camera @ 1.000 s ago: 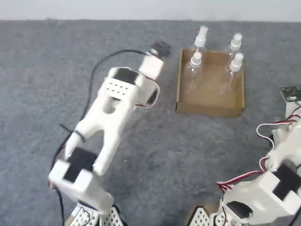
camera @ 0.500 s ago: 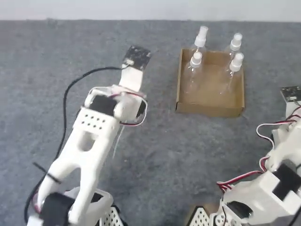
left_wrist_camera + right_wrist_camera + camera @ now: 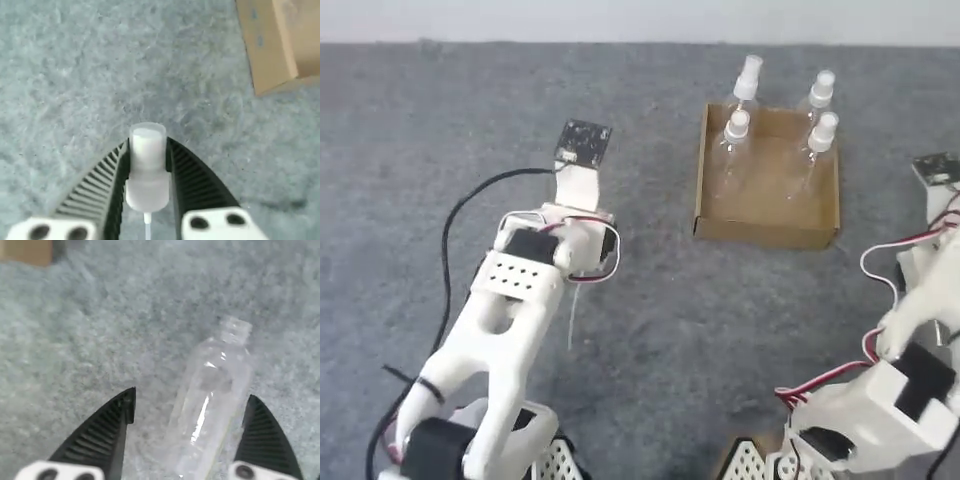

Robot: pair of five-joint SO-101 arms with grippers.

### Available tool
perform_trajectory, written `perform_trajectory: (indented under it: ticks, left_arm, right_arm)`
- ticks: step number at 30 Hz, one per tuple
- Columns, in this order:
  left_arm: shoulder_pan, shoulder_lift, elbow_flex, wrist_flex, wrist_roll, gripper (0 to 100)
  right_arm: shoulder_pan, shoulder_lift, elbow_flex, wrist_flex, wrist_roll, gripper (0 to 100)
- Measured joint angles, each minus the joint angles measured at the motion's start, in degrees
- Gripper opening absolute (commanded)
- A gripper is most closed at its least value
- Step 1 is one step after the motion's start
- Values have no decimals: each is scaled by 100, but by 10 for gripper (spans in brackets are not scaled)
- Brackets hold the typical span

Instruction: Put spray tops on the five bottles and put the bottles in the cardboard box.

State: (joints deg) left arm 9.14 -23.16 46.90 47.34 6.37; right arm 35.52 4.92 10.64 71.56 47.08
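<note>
My left gripper is shut on a white spray top, whose thin dip tube hangs below the left arm over the carpet, well short of the cardboard box. My right gripper stands open just above a clear bottle that has no top and lies on its side on the carpet, between the two fingers. In the box stand several upright clear bottles with white spray tops on them.
Grey carpet covers the whole table. A corner of the box lies ahead of the left gripper. The right arm is at the near right, with its cables looping beside it.
The left arm has drawn back from beside the box toward the near left, carrying the spray top. The right arm has shifted slightly.
</note>
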Motion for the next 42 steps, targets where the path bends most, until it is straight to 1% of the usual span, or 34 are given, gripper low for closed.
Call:
perform_trajectory:
  ticks: [5, 8, 17, 26, 36, 39, 42]
  left_arm:
    - [-18, 0, 185, -290, 202, 26]
    - [-26, 0, 185, -290, 220, 26]
    - [-26, -9, 281, -325, 220, 27]
    - [-26, -9, 281, -325, 220, 27]
    - [-18, -9, 281, -325, 220, 27]
    - [-18, -9, 281, -325, 220, 27]
    - [-18, -9, 281, -325, 220, 27]
  right_arm:
    - [-229, 0, 0, 53, -9, 264]
    - [-264, 0, 0, 53, -9, 264]
    - [-281, 0, 0, 571, -9, 264]
    - [-281, 0, -26, 624, -9, 264]
    - [-281, 0, -413, 624, -9, 263]
    - [-132, 35, -413, 519, -9, 263]
    - [114, 369, -519, 290, 62, 263]
